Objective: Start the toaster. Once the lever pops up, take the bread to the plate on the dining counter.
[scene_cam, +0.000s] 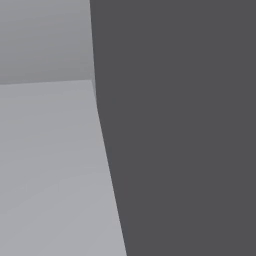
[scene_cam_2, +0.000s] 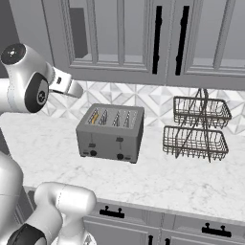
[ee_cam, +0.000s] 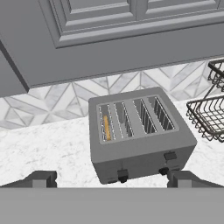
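Bread [ee_cam: 106, 127], a thin tan slice seen edge-on, sits in the leftmost slot of the boxy grey four-slot toaster [ee_cam: 140, 135]. We see the toaster on the white marble bench [scene_cam_2: 191, 182], near the patterned backsplash. A two-tier dark wire basket [scene_cam_2: 196, 129] stands right of the toaster, apart from it. Our jaws [ee_cam: 111, 178] are spread wide, holding nothing, hovering in front of the toaster, with one dark lever [ee_cam: 122, 175] between the fingertips in the hand view.
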